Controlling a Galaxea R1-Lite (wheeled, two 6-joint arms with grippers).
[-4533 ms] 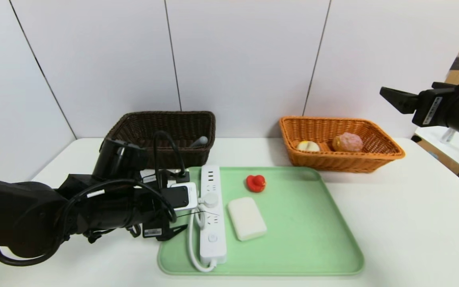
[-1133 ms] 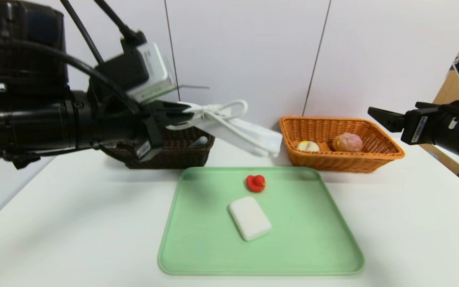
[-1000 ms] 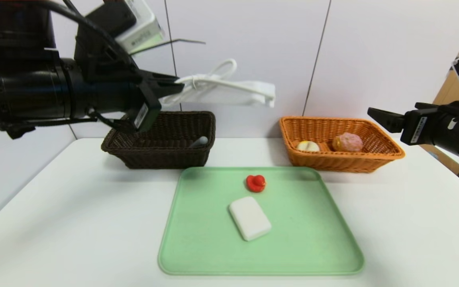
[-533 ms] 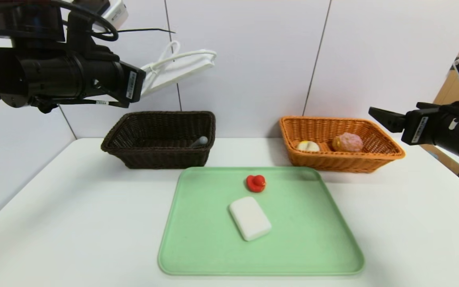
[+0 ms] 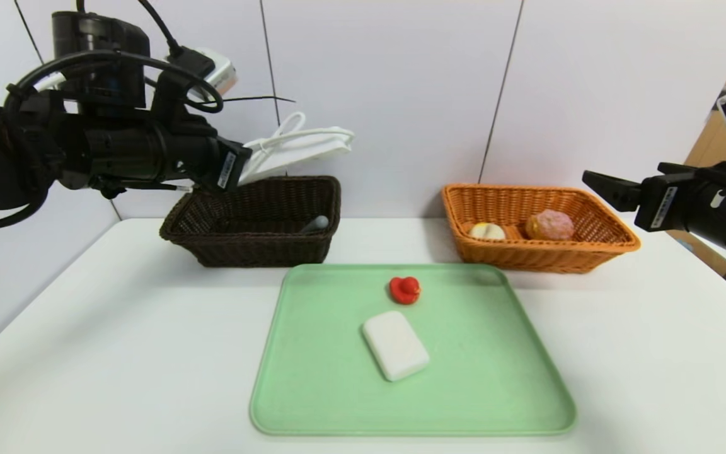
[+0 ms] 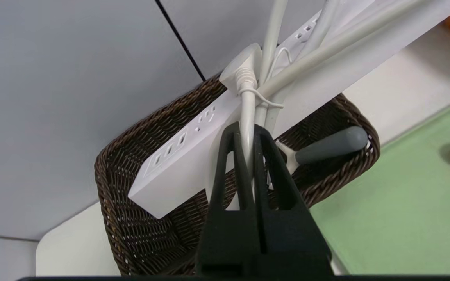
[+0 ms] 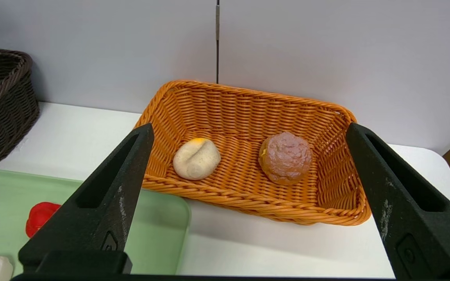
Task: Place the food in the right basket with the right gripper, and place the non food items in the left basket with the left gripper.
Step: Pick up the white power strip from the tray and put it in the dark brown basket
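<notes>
Power strip (image 5: 303, 146): white, w/ bundled cord (image 6: 248, 117); you've got it up in the air over the dark basket (image 5: 256, 217), tilted, far end pointing toward 2 o'clock.
L gripper (image 6: 248, 156): jaws pinched tight on the cord, strip hanging from it, above the dark basket's rim.
Dark basket: table's 11 o'clock; grey-handled tool (image 6: 326, 144) lies inside.
R gripper (image 7: 248, 195): jaws wide apart, holding nothing, hovering near the orange basket (image 5: 615, 243) at table's 2 o'clock.
Orange basket: pale bun (image 7: 196, 158) & pink bun (image 7: 285, 156) inside, near each other, not touching.
Tray (image 5: 495, 378): green, table center; red duck (image 5: 405, 289) at its 12 o'clock, white soap (image 5: 395, 345) just nearer you.
</notes>
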